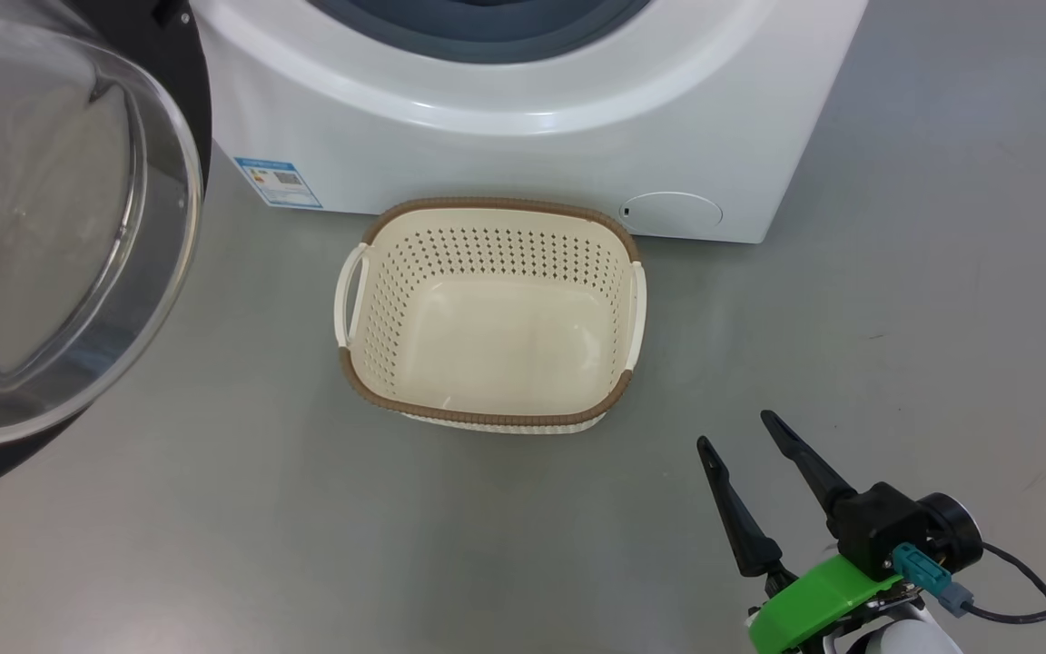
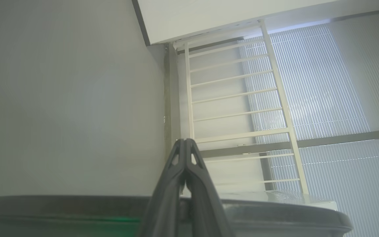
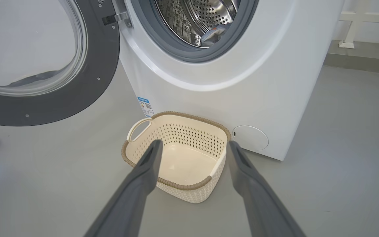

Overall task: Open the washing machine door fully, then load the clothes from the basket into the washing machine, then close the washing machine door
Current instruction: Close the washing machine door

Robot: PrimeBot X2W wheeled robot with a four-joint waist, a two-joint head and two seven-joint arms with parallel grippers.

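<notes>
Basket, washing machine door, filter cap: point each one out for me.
basket (image 1: 505, 336), head view, bare cream floor inside.
washing machine door (image 3: 77, 98), right wrist view, lower dark rim.
filter cap (image 1: 673, 212), head view, middle of the round cover.

**What the surfaces near my end effector are made of**

The washing machine (image 1: 505, 154) in front of me is white, with a smooth gloss that catches the light. Its drum (image 3: 206, 16) is bright perforated steel, ringed by a matt blue-grey gasket (image 3: 163, 42) that looks like rubber. On the left, the washing machine door (image 3: 44, 62) has a clear, glossy glass window (image 1: 42, 227) set in a dark, smooth rim (image 3: 64, 105). The near basket (image 1: 487, 250) is cream plastic, smooth on its bottom, with perforated walls and a brown woven-look band (image 1: 487, 419) along the top. The floor (image 1: 214, 509) is grey, smooth and matt. The fingers (image 1: 732, 509) of my right end effector (image 1: 735, 429) are dark matt plastic, and behind them sits a glossy green plastic bracket (image 1: 804, 595).
</notes>
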